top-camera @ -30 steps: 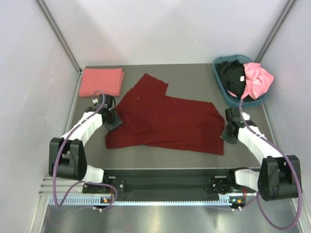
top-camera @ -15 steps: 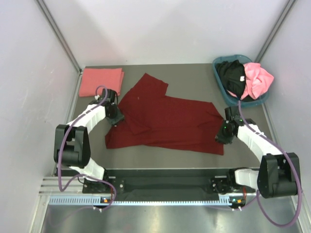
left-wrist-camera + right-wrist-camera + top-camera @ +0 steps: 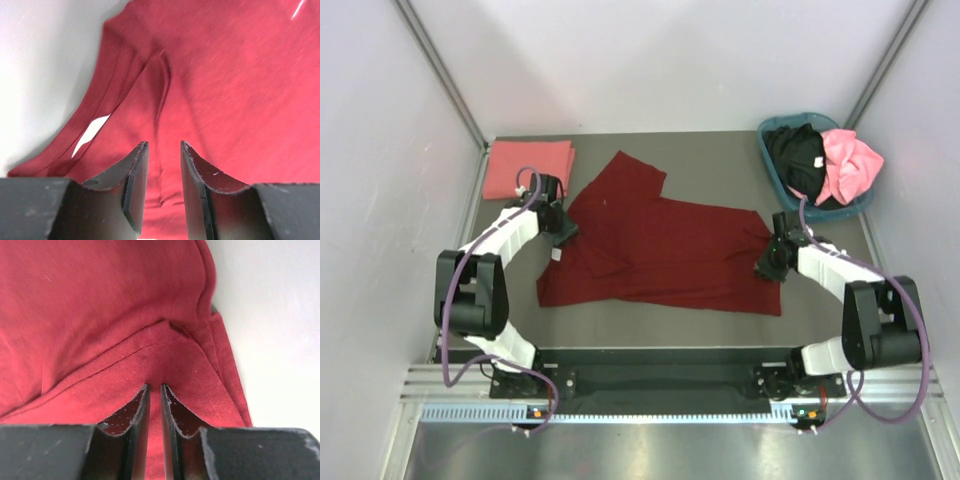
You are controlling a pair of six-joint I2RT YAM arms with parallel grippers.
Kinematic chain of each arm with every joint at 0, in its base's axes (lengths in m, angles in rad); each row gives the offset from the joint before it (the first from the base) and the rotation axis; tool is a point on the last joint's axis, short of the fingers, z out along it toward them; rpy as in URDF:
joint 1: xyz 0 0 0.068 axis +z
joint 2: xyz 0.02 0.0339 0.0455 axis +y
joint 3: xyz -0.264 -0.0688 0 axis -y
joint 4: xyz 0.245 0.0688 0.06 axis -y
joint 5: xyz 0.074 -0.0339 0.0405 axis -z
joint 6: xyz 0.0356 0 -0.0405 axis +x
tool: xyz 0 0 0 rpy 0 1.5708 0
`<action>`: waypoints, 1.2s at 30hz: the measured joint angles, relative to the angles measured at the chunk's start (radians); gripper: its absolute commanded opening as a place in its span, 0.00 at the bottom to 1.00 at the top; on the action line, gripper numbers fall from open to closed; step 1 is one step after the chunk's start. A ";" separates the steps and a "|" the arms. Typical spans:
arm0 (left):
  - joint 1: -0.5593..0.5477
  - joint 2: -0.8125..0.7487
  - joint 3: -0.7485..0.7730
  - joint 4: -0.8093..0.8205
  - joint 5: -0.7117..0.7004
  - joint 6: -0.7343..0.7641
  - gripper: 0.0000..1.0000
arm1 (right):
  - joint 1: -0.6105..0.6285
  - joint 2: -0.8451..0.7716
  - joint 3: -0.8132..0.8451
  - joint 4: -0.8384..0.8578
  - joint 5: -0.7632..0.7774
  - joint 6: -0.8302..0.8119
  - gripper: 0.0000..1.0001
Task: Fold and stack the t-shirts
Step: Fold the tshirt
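Top view, maroon shirt: the maroon shirt [image 3: 660,250] lies spread but rumpled in the middle of the worktop [image 3: 720,165], one part reaching toward the far side
Top view, my tools: my left tool [image 3: 558,230] sits at the shirt's left edge and my right tool [image 3: 767,265] at its right edge, the right one low on the cloth, the left one a little above it
Top view, stack: a salmon shirt [image 3: 528,168] lies folded flat at the far left corner, well apart from the basket
Top view, basket: the basket [image 3: 772,175] at the far right corner holds a black shirt [image 3: 798,158] and a pink shirt [image 3: 850,165], both heaped, the pink one covering part of the rim
Left wrist, left tool: the jaws stand apart with red cloth in the gap and a ridge running up to them; they do not bite it
Left wrist, how: I should make sure of a hold by the edge, near the white patch [image 3: 91,134], before I lift
Right wrist, right tool: the jaws are all but together, clamped on the cloth just inside the hem [image 3: 220,355]
Right wrist, how: I judge both sides must rise level and together so the fold falls straight; a thin pinch this near the edge could slip
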 measured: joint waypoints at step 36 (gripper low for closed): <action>-0.061 -0.107 -0.027 -0.085 -0.037 0.013 0.36 | -0.283 -0.118 0.127 -0.372 0.209 0.043 0.38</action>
